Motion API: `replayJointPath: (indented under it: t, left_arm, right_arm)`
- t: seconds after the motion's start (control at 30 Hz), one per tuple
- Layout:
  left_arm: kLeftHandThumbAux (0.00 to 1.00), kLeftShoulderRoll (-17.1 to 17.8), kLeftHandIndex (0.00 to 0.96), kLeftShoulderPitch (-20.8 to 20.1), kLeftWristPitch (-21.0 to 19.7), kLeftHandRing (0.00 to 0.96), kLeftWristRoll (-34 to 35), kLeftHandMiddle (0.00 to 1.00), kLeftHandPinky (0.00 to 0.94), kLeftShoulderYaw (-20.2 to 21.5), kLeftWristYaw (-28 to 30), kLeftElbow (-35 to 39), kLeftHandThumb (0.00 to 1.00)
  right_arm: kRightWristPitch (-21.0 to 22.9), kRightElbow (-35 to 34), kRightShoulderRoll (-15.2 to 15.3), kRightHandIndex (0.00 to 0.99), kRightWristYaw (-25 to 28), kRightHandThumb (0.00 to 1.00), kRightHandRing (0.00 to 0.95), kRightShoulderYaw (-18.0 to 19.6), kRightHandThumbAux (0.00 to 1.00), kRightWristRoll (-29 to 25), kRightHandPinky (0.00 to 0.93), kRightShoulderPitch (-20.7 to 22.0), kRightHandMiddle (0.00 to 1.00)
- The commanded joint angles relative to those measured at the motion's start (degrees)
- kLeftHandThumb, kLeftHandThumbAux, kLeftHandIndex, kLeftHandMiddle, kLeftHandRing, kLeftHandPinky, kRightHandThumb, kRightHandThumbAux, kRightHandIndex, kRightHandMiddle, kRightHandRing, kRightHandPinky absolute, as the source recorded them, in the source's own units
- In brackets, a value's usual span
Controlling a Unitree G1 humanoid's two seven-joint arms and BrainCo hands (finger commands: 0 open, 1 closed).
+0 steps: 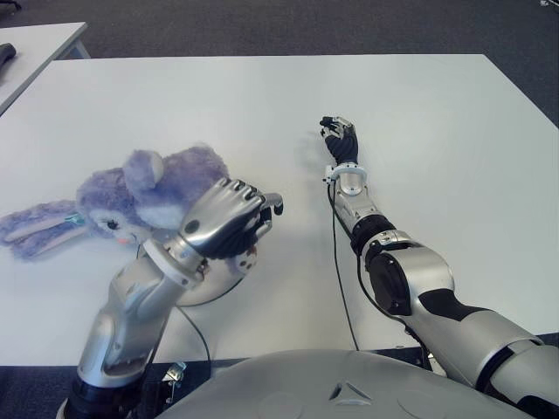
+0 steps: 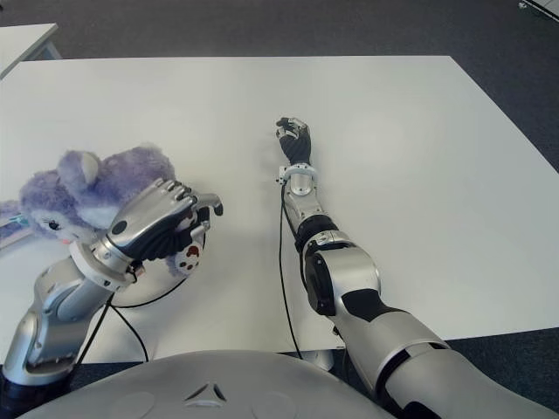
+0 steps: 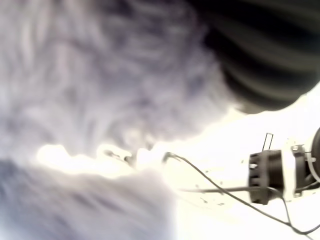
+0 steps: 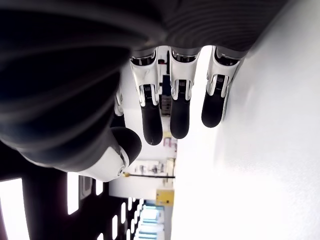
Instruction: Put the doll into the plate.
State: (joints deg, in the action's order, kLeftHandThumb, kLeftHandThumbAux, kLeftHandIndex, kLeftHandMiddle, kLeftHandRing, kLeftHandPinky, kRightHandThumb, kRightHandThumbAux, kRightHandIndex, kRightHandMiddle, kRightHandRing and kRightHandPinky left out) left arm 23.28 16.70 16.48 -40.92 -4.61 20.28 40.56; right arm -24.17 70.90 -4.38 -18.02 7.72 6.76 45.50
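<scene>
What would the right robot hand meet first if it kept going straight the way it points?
Probably nothing: the right robot hand points toward the far edge of the white table, and only bare tabletop shows ahead of it.

**Purple doll at the plate's edge**

The doll [image 1: 144, 194] is a fluffy lilac rabbit with a pale face and long ears stretched out toward the table's left side; it lies on its side; its body overlaps the white plate [image 1: 210, 288].
</scene>
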Motion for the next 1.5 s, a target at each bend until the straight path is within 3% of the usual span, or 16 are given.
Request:
replayJointPath:
  t: [0.03, 0.57, 1.0, 1.33, 1.5]
  left_arm:
    - [0.699, -2.19, 0.441, 3.47, -0.57, 0.835, -1.02, 0.833, 0.843, -1.75, -2.5, -0.51, 0.742]
    - [0.698, -6.27, 0.441, 5.33, 4.64, 0.821, 1.89, 0.816, 0.837, -7.43, -10.91, -7.41, 0.741]
    - [0.695, -9.05, 0.442, 10.78, 6.84, 0.826, 0.91, 0.813, 0.848, -11.92, -18.0, -13.87, 0.741]
    - [0.685, -11.64, 0.434, 10.15, 10.15, 0.761, -2.21, 0.729, 0.752, -13.49, -29.3, -25.07, 0.735]
    - [0.681, -13.15, 0.429, 10.94, 10.98, 0.682, -1.84, 0.657, 0.671, -13.66, -33.66, -27.46, 0.732]
  right_arm:
    - [7.22, 7.37, -7.37, 0.401, -0.52, 0.704, 0.204, 0.53, 0.739, -0.57, 0.195, -10.76, 0.248]
    - [6.97, 7.38, -7.4, 0.4, 0.01, 0.705, 0.2, 0.62, 0.739, -0.7, 0.197, -10.8, 0.247]
    - [6.54, 7.39, -7.35, 0.401, -0.27, 0.706, 0.209, 0.2, 0.739, -0.24, 0.207, -11.0, 0.254]
    - [6.8, 7.42, -7.36, 0.4, -0.08, 0.706, 0.208, 0.14, 0.739, -0.2, 0.203, -10.88, 0.251]
    - [6.67, 7.44, -7.33, 0.4, -0.1, 0.706, 0.208, 0.17, 0.739, -0.23, 0.201, -10.98, 0.251]
